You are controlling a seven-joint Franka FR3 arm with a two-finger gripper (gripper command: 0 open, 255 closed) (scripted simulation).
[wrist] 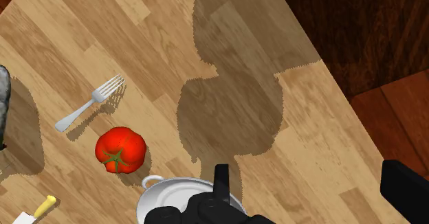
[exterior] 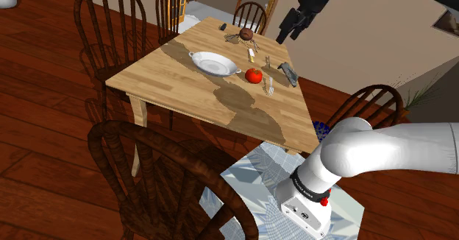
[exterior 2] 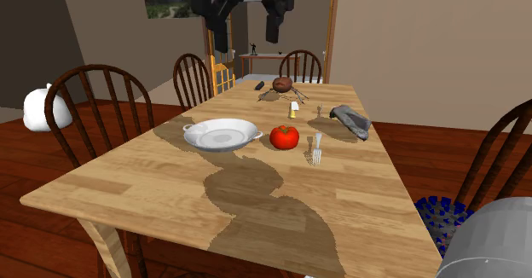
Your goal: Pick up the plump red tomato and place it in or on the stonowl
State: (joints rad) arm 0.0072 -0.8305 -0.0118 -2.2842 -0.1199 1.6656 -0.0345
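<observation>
1. A shallow white bowl (exterior 2: 198, 132), smooth and oval with two small loop handles, sits on the pale, plank-grained wooden table (exterior 2: 128, 191).
2. Just right of the bowl in the second exterior view, near its handle but not touching it, rests the tomato (exterior 2: 285, 136): plump, glossy red, softly lobed, with a green stem.
3. Farther right of the bowl lie a silvery fork (exterior 2: 315, 152) and a crumpled grey cloth (exterior 2: 351, 120).
4. High above the bowl hangs the black gripper (exterior 2: 247, 37), its fingers spread wide, clasping nothing.
</observation>
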